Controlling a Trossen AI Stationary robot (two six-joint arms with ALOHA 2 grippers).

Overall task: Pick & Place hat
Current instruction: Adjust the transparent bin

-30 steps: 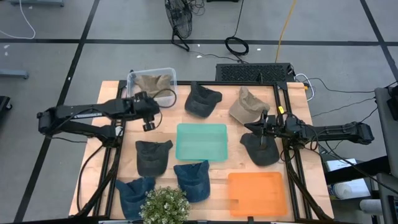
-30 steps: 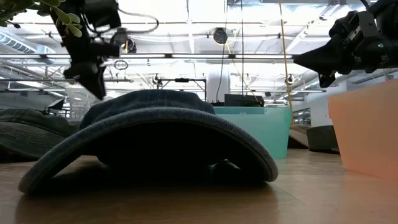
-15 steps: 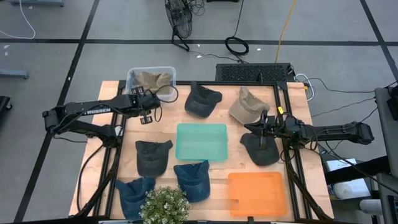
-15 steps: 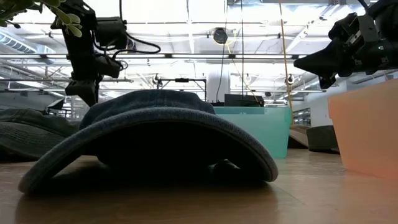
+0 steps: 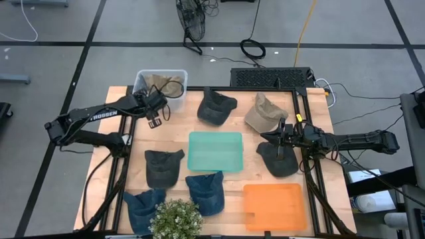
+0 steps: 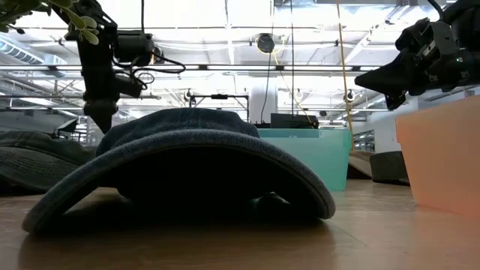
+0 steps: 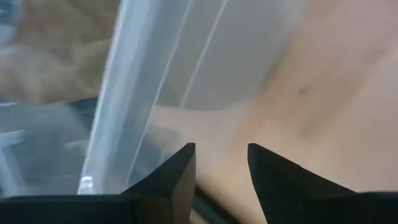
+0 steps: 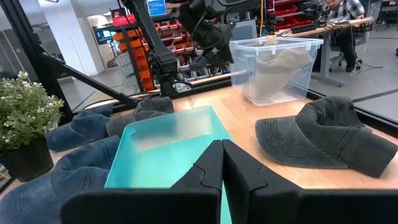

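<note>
Left gripper (image 5: 155, 120) hangs open, seemingly empty, beside the clear bin (image 5: 141, 82); right gripper (image 5: 281, 129) closed.

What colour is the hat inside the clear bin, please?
Tan hat in the clear bin; the high view shows it best.

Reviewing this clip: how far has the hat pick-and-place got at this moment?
Done: one tan hat already lies in the clear bin at the table's far left corner. In hand: nothing; the left claw hangs open and empty beside that bin, and the right claw waits shut above a dark cap. Left: the teal tray and orange tray hold no hats, and several caps still lie on the table.
</note>
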